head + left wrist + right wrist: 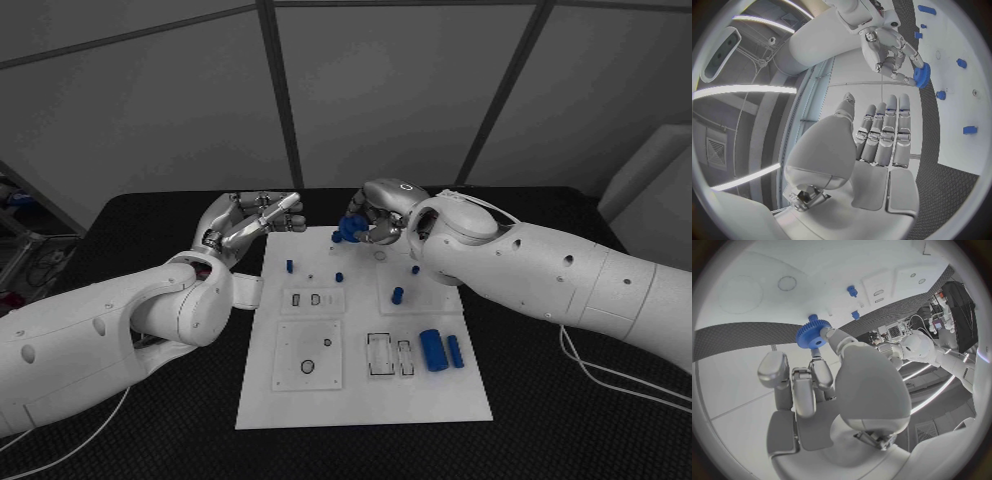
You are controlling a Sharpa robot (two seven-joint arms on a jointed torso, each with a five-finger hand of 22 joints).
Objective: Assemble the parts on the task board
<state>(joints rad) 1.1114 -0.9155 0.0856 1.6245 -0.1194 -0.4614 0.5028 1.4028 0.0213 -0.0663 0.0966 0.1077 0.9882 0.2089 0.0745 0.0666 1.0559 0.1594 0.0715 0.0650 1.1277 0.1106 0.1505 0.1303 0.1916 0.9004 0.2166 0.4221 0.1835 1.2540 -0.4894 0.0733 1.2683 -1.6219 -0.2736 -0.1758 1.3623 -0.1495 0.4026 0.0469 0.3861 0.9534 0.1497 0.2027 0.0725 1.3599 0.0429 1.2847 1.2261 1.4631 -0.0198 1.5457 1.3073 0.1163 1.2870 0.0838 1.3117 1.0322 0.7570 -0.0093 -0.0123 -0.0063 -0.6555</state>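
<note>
**Gear held at far edge of task board**

Nearest the head camera lies the near end of the white task board, resting flat on the black worktop. Two blue cylinders lie side by side on the board's right portion, just beside a rectangular outlined recess. An oval recess sits in the near-left panel of the board. Farther along the board, several small blue pegs stand upright, apart from one another.

Right hand: positioned over the far edge of the board. It pinches a blue gear between fingertips; the remaining fingers are partly curled. In the right wrist view the gear shows a toothed rim and a central bore, and it is held above the white board surface, near two small blue pegs. The gear does not touch the board. In the left wrist view the right hand holds the gear at the edge of the board.

Left hand: positioned at the far-left corner of the board, just beside the right hand but not touching it. Its fingers are extended and lie close together, side by side, and it holds nothing.
</note>
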